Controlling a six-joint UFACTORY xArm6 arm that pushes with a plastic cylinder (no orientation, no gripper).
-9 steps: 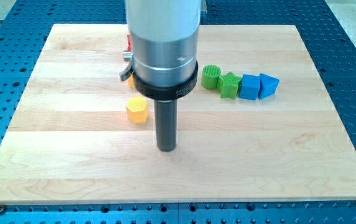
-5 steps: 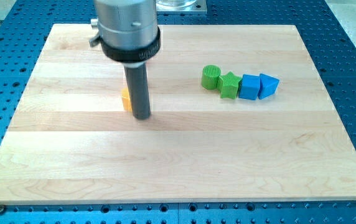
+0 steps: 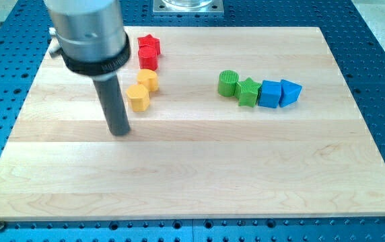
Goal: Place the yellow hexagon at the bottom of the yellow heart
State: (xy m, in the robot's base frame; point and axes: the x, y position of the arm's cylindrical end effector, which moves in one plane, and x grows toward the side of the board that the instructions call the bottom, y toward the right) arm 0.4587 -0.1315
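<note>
Tip (image 3: pixel 119 132) left of yellow hexagon (image 3: pixel 138 97), touching no block

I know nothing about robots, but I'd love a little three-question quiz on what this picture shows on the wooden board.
1. True or false: my tip touches the yellow hexagon block.
2. Which block sits at the view's right end of the row: A green cylinder block, B blue triangular block, C green star block?
3. What colour are the two blocks nearest the view's top?

Key: 1 false, it stands apart, toward the view's lower left; 2 B; 3 red.
</note>
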